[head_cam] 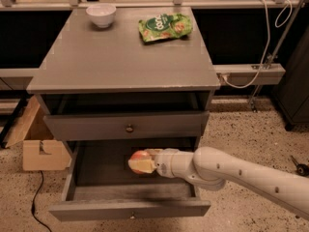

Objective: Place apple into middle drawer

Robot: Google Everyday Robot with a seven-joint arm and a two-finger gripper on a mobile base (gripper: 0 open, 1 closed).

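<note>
Down low, the middle drawer (99,170) is standing pulled out, and the apple (139,163) is hanging over the middle of its dark floor, a little toward 3 o'clock; whether it is touching the bottom cannot be told. Nothing else is showing inside the drawer. The grey knobbed front (87,127) just above is sitting closed, its small knob (129,128) at centre. On the table (120,62), a white bowl (101,14) is resting at 11 o'clock, and what it is holding cannot be seen. A green snack bag (165,27) is lying flat at 1 o'clock, well apart from the bowl, carrying a white logo whose lettering cannot be made out. The white arm (241,175) is coming in from 4 o'clock and stretching nearly level toward 9 o'clock, crossing over the drawer's right wall. The gripper (146,162) is sitting inside the drawer opening below the upper front, and its fingers (154,152) are clamping the apple from the 3 o'clock side. A cardboard box (41,149) is standing on the floor at 9 o'clock of the cabinet.
</note>
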